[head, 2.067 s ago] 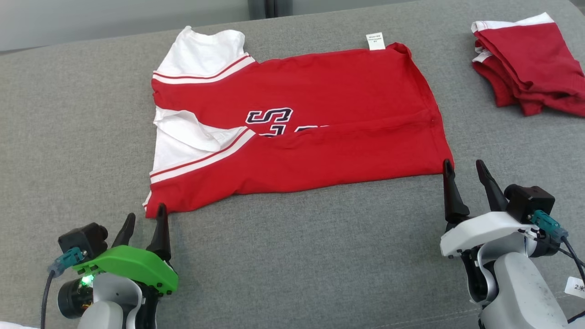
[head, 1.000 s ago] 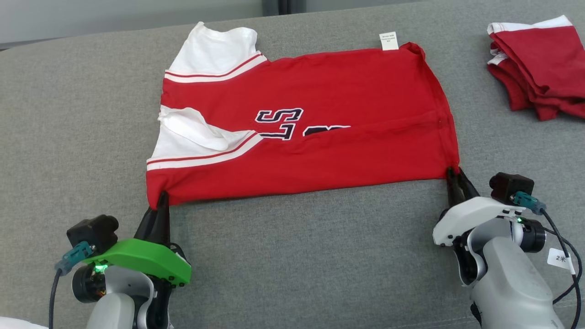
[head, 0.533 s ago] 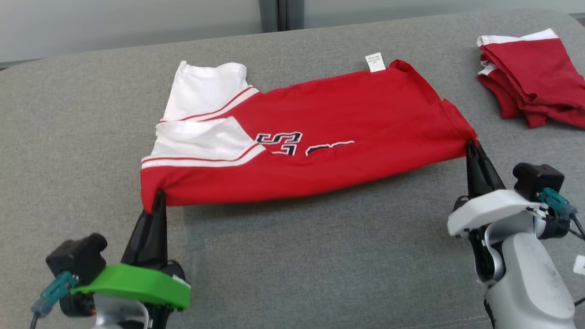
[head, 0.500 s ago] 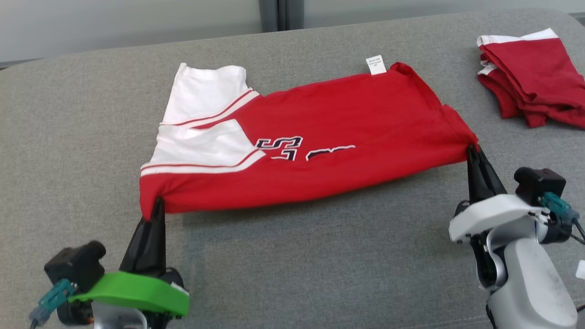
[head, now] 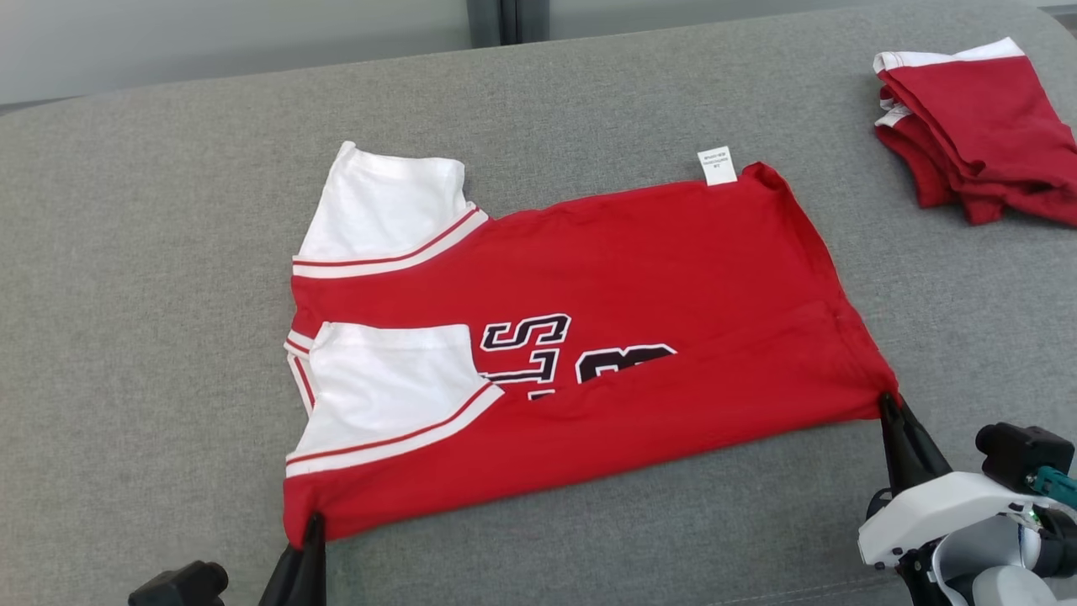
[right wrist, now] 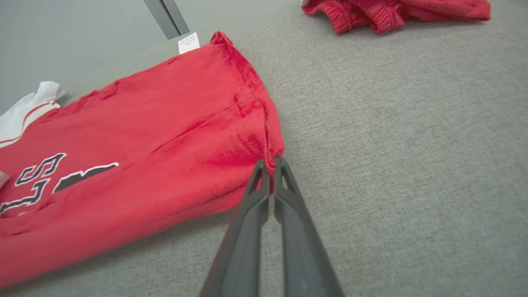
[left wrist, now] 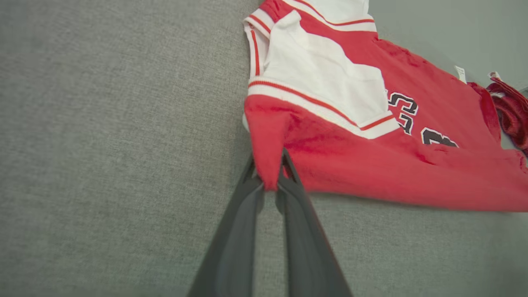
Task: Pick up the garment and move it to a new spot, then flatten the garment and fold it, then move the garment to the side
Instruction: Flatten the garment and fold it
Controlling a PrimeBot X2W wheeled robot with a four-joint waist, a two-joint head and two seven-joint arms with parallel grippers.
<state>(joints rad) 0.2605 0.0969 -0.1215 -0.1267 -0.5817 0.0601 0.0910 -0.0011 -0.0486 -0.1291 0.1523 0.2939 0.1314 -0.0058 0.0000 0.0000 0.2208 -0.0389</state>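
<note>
The garment (head: 589,337) is a red jersey with white sleeves and dark lettering, spread wide on the grey cushion. Its near edge is held at both corners. My left gripper (head: 313,526) is shut on the near left corner, and in the left wrist view red cloth (left wrist: 272,165) is bunched between the two dark fingers (left wrist: 243,198) of the left gripper (left wrist: 270,163). My right gripper (head: 889,404) is shut on the near right corner, where the hem (right wrist: 270,159) is pinched at the tips of the right gripper (right wrist: 269,163).
A second red and white garment (head: 976,126) lies folded at the far right of the cushion (head: 168,252). A pale wall (head: 210,34) with a dark vertical strip runs behind the cushion's far edge. A white label (head: 717,165) sticks out at the jersey's far edge.
Both grippers closed on the near corners, lifted the near edge, then drew the jersey toward me. It now lies flatter, with more lettering showing. The head view has also shifted.
</note>
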